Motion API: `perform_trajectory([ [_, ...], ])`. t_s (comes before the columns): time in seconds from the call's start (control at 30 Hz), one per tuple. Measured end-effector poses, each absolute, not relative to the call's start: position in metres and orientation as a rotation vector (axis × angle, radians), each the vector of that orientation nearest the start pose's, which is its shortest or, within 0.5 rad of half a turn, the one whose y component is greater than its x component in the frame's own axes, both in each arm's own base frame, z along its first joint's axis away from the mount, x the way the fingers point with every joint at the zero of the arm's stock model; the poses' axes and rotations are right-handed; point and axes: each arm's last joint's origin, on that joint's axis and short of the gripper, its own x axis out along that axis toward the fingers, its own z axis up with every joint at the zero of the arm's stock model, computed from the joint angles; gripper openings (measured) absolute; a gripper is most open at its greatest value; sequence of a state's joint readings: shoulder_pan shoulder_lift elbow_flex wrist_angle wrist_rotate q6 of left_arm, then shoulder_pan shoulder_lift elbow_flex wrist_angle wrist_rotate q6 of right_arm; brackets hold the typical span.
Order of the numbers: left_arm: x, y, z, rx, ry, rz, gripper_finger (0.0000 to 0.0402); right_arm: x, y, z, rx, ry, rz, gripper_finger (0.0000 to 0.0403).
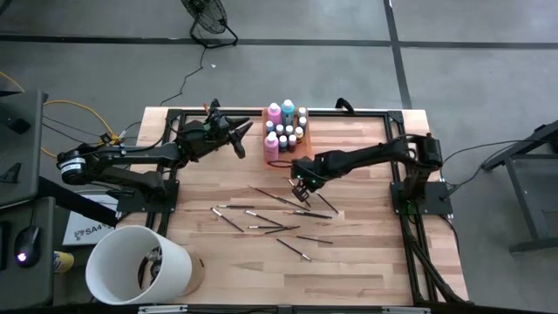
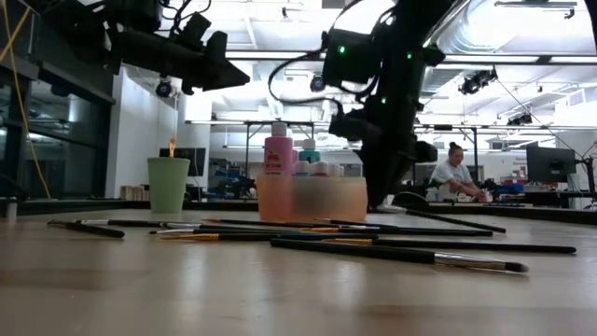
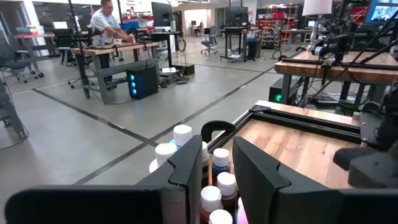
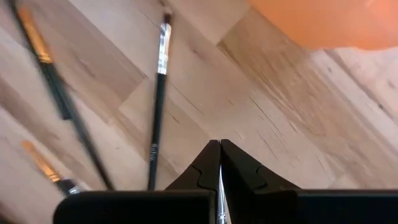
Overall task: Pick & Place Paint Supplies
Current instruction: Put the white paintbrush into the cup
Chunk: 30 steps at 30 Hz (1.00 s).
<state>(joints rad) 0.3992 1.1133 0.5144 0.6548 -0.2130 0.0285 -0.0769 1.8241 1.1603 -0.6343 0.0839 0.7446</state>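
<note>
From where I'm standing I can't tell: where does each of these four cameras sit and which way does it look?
High: above the table, looking straight down; shows both arms, left hand and right hand.
Low: at tabletop height, looking across the brushes into the room; arms enter from above.
Left wrist: on the left arm, looking past its open fingers at the bottles.
Right wrist: on the right arm, looking past shut fingers down at brushes.
Shared: high and low both show the orange tray.
</note>
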Motion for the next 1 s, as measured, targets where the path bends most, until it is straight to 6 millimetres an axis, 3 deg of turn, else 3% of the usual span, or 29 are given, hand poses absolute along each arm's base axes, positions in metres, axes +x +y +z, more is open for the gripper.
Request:
perform_trajectory([
  [0.33,0.215,0.097,0.257,0.044,-0.044,0.608,0.0088,0.332,-0.026,0.206,0.557,1.035,-0.556,0.0003],
  [0.77,0.217,0.093,0.257,0.049,-0.044,0.449,0.0090,0.326,-0.017,0.270,0.346,0.694,-0.430,0.0003],
  [0.87,0.218,0.091,0.257,0.030,-0.047,0.377,0.0108,0.329,-0.017,0.282,0.274,0.591,-0.405,0.0003],
  [1.0,0.219,0.087,0.256,0.007,-0.042,0.220,0.0161,0.338,-0.020,0.294,0.176,0.462,-0.345,0.0003],
])
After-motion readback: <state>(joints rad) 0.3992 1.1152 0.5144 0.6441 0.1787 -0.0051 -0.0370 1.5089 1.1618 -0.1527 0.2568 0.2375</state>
